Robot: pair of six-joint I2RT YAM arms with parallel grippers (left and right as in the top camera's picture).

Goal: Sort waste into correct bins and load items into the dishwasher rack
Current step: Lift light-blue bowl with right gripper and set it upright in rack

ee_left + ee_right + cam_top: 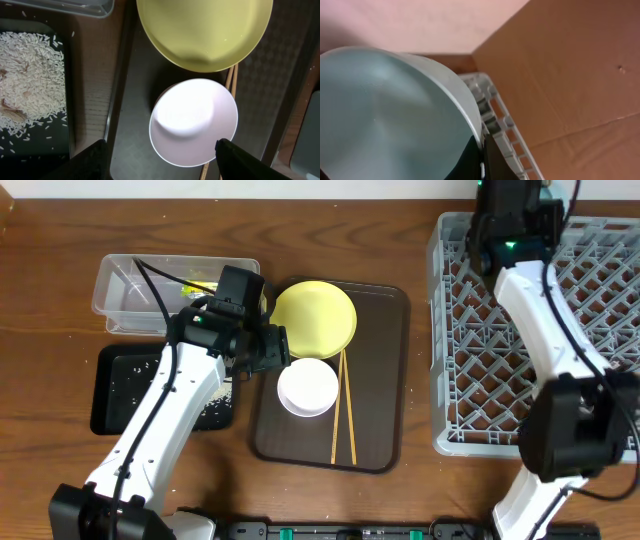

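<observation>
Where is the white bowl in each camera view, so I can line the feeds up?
Overhead: the white bowl sits near centre on the brown tray, just below the yellow plate.
Left wrist: lower centre, again just below the plate.
Right wrist: not in it; only the light blue bowl and a rack corner show.
Shared landmark: the yellow plate, in the overhead and left wrist views.

Glossy white bowl (pixel 194 122); wooden chopsticks (pixel 231 82); plastic rack (pixel 446 350)

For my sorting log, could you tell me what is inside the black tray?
White rice grains lie in the black tray; the left arm hides part of it overhead.
</observation>
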